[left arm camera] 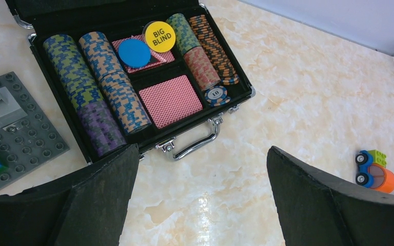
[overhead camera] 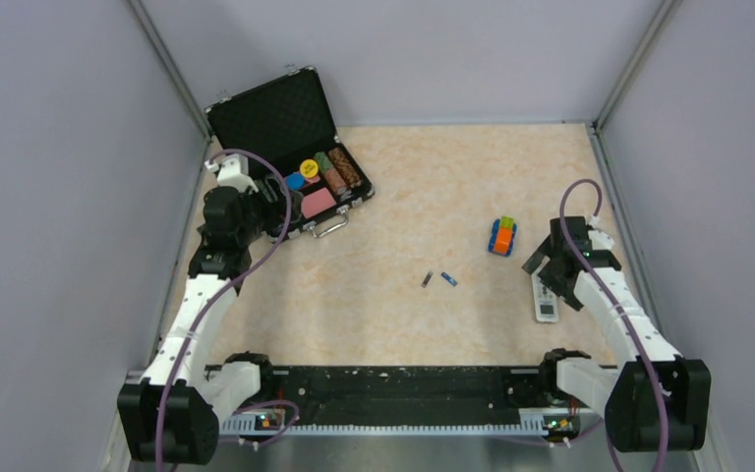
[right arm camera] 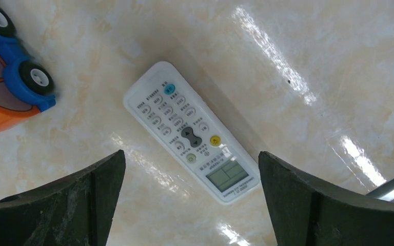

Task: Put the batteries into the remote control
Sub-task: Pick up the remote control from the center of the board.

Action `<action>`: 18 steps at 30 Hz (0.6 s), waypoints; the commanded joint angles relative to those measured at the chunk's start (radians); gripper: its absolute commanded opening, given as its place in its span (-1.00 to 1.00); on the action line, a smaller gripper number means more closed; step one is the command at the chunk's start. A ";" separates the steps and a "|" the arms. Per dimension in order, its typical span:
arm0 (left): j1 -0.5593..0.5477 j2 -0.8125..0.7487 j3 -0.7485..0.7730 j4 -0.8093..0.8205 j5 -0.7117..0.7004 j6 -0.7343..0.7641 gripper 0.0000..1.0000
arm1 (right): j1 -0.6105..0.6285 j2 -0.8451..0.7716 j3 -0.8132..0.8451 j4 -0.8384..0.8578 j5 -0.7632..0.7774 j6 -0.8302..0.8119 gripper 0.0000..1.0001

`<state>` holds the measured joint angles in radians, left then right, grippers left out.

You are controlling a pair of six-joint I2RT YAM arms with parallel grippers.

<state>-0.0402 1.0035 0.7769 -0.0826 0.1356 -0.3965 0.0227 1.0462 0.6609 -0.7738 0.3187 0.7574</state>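
The remote control is lying face up, buttons and little screen showing, on the marbled tabletop. The right gripper is hanging directly above it, fingers spread wide and gripping nothing. In the overhead view the two batteries are lying well to the left of the remote control, out on the open tabletop. The dark grey battery and the blue battery are sitting just beside each other with a gap between them. A block toy car in orange, green and blue is resting near the remote control, beyond its far end and a little to the left. Far across the table from the remote control, the left gripper is hovering with its fingers parted wide and holding nothing. It is hanging in front of an open black case that is holding poker chips and cards, with a grey studded plate lying beside that case
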 commanded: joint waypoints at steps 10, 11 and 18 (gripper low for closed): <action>0.002 -0.024 0.006 0.047 0.006 0.003 0.97 | -0.069 0.175 -0.015 0.173 -0.256 -0.148 0.98; 0.002 -0.026 0.005 0.045 0.007 0.002 0.97 | -0.069 0.170 -0.017 0.171 -0.258 -0.149 0.98; 0.002 -0.031 0.008 0.036 0.007 0.009 0.96 | 0.010 0.186 -0.025 0.120 -0.111 -0.068 0.83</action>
<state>-0.0402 1.0031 0.7769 -0.0826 0.1383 -0.3969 -0.0181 1.2255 0.6346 -0.6346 0.1226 0.6434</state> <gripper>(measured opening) 0.983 0.942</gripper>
